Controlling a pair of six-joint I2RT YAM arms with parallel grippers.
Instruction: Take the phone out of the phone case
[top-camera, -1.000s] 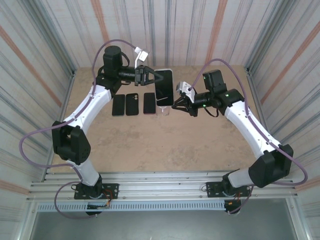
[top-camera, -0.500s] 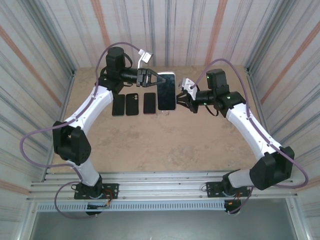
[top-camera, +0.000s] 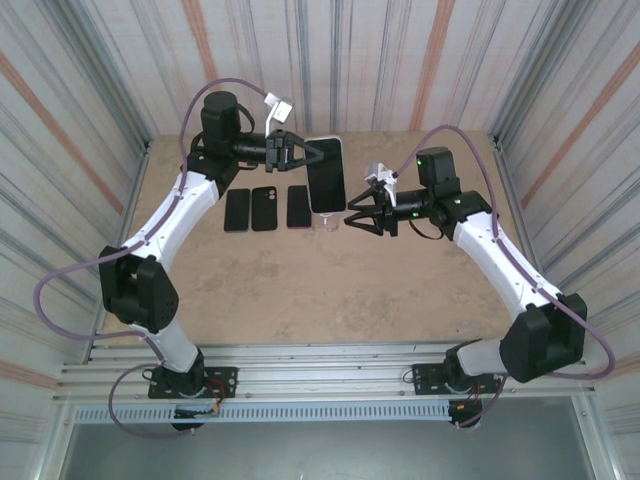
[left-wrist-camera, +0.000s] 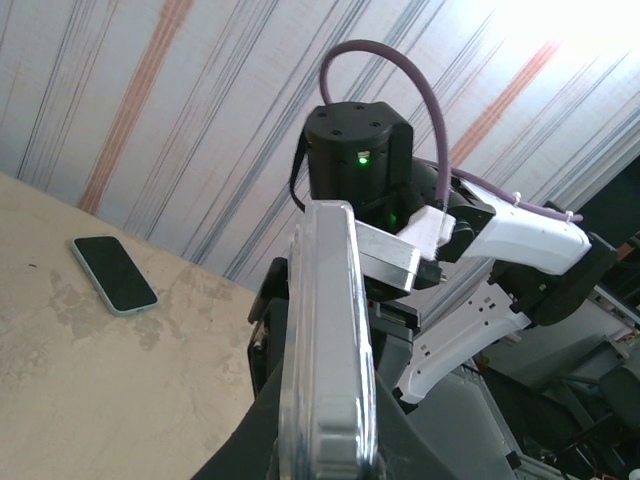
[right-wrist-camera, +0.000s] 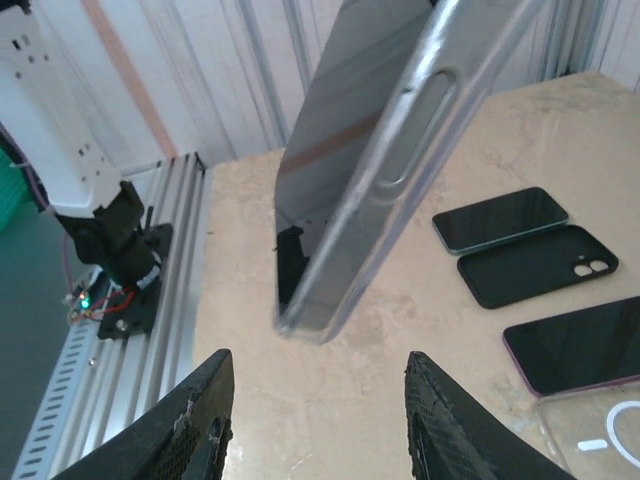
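The phone (top-camera: 326, 175), still in its clear phone case, hangs above the far middle of the table. My left gripper (top-camera: 298, 152) is shut on its left edge. In the left wrist view the cased phone (left-wrist-camera: 325, 330) stands edge-on between the dark fingers (left-wrist-camera: 250, 440). My right gripper (top-camera: 353, 221) is open just below and right of the phone, not touching it. From the right wrist the cased phone (right-wrist-camera: 385, 160) hangs tilted ahead of the spread fingertips (right-wrist-camera: 195, 415), with nothing between them.
On the table under the phone lie three dark phones or cases (top-camera: 264, 208) in a row and an empty clear case (top-camera: 326, 222). The right wrist view shows a phone (right-wrist-camera: 500, 218), a black case (right-wrist-camera: 535, 262), another phone (right-wrist-camera: 580, 345) and the aluminium rail (right-wrist-camera: 150, 330).
My right gripper has opened and dropped back from the phone's right edge. The left gripper keeps its hold; the phone swung slightly right, then back.
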